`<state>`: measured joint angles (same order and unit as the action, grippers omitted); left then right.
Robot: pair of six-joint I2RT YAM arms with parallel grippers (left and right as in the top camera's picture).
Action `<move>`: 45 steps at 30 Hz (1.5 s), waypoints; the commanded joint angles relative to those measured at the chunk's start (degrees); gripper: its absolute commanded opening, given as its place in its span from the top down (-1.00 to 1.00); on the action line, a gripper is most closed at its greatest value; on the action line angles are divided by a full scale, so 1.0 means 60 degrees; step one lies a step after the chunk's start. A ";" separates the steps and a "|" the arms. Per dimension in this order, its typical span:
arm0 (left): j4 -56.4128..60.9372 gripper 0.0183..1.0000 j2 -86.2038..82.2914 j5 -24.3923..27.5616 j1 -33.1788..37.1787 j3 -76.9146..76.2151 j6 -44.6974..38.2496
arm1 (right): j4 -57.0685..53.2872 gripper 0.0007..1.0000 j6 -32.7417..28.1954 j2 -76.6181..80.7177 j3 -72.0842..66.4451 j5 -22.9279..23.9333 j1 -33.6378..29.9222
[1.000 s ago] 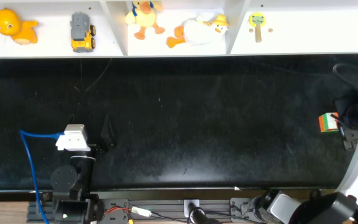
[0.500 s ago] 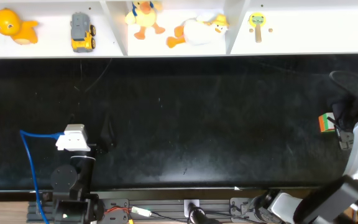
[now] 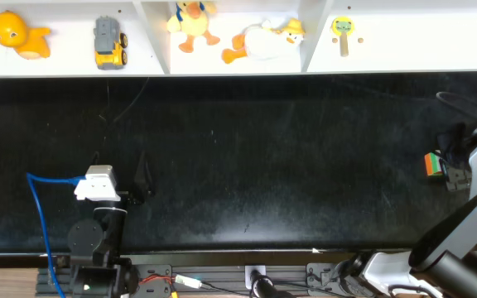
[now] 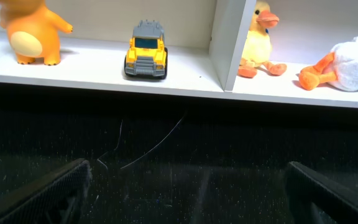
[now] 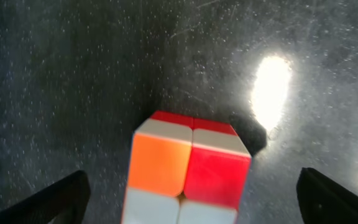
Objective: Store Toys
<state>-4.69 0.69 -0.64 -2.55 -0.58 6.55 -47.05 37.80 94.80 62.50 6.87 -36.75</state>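
A colour puzzle cube [image 5: 188, 168] with orange, red and white tiles lies on the black table near its right edge [image 3: 431, 164]. My right gripper [image 5: 188, 214] hangs over it, open, with its fingers [image 5: 48, 202] wide apart on either side of the cube and not touching it. In the top view the right gripper [image 3: 452, 170] sits just right of the cube. My left gripper [image 4: 191, 208] is open and holds nothing; it hovers above the table at the front left [image 3: 143, 178] and faces the shelf.
A white shelf [image 3: 238, 66] runs along the back, split by dividers. It holds an orange dinosaur-like figure, a yellow truck [image 3: 109, 43], a yellow plush duck [image 3: 192, 23], a white plush duck [image 3: 263, 41] and a small yellow toy [image 3: 343, 31]. A blue cable [image 3: 44, 215] loops by the left arm.
The right arm has changed posture, its wrist dropping toward the table. The cube has not moved in the top view. The left arm has not moved.
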 commanded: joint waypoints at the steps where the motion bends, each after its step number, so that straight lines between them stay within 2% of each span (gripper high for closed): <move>1: -0.0022 -0.99 -0.0087 0.0164 -0.0015 0.0015 0.0175 | 0.0284 -0.71 0.0175 0.0386 -0.0062 0.0102 -0.0058; 6: -0.0022 -1.00 -0.0087 0.0164 -0.0015 0.0018 0.0175 | 0.0470 -0.45 0.0168 0.0568 -0.0066 0.0073 -0.0058; 16: -0.0022 -0.99 -0.0087 0.0164 -0.0015 0.0018 0.0175 | 0.0692 -0.31 0.0171 0.0871 -0.0073 0.0036 0.0040; 24: -0.0022 -1.00 -0.0087 0.0164 -0.0015 0.0015 0.0175 | 0.0699 0.06 0.0124 0.0874 -0.0073 0.0036 0.0066; 27: -0.0022 -1.00 -0.0087 0.0164 -0.0015 0.0018 0.0175 | 0.0594 0.12 -0.0029 0.0874 -0.0069 0.0036 0.0066; 34: -0.0022 -1.00 -0.0087 0.0164 -0.0015 0.0018 0.0175 | -0.0168 0.46 -0.0463 0.0856 0.0335 0.0033 0.0069; 38: -0.0022 -1.00 -0.0087 0.0164 -0.0015 0.0018 0.0175 | -0.1144 0.91 -0.0634 0.0834 0.1129 0.0036 0.0069; 40: -0.0022 -1.00 -0.0087 0.0164 -0.0015 0.0015 0.0175 | -0.1606 0.91 -0.0922 0.0754 0.1647 0.0022 0.0087; 45: -0.0022 -1.00 -0.0087 0.0164 -0.0015 0.0018 0.0175 | -0.2197 0.91 -0.2575 0.0069 0.2681 0.0131 0.0557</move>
<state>-4.69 0.69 -0.64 -2.55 -0.58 6.55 -59.64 29.69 99.53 74.76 6.87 -35.66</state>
